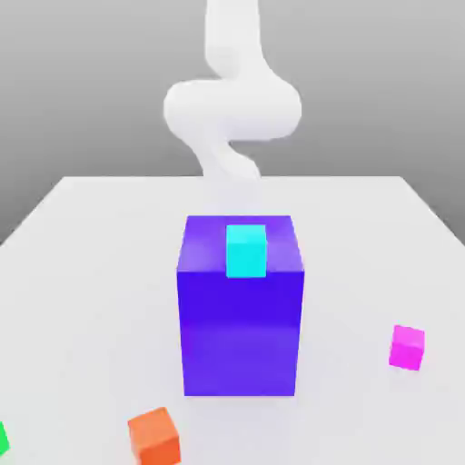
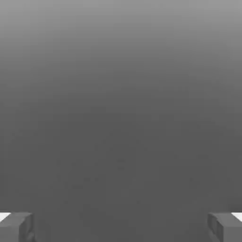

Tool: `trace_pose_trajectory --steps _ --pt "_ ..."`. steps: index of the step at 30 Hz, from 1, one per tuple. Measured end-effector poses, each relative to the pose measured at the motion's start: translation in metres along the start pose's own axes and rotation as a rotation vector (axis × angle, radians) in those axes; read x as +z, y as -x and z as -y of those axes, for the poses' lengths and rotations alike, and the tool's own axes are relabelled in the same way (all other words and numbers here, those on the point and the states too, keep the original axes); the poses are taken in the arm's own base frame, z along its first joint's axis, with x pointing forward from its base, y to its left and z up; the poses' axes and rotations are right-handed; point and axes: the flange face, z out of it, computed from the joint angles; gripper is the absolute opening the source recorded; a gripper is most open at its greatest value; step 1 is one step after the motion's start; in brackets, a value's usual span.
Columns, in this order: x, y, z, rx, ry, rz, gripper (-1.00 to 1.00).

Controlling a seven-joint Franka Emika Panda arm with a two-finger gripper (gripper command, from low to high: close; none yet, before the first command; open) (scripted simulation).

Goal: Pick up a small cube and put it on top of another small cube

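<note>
Magenta cube (image 1: 407, 348) rests on the worktop (image 1: 82, 300) — right of the blue-purple block (image 1: 240, 332) in the exterior view. Gripper (image 2: 121, 229) jaws are spread.

From where I stand, taking the exterior view with twelve o'clock farthest off, the big block (image 1: 240, 333) sits mid-counter (image 1: 82, 291). The upper cube (image 1: 246, 252) is on top of it, by its near edge. Around the block, the right-hand cube (image 1: 407, 348) lies toward three, the near cube (image 1: 155, 438) toward seven, the edge cube (image 1: 3, 440) toward eight; the arm (image 1: 233, 109) is at twelve.
</note>
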Motion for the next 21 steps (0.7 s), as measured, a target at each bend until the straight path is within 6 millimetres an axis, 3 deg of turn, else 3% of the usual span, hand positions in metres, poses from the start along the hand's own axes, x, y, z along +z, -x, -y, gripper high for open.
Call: trace_pose_trajectory --steps 5,11,16,21 --pt "0.11 0.07 0.027 -0.224 0.045 0.172 0.0" --pt "0.212 0.185 0.034 -0.499 0.084 0.368 0.0" --pt "0.27 0.294 0.013 -0.736 0.11 0.528 0.0" --pt "0.301 0.41 -0.029 -0.993 0.124 0.69 0.0"
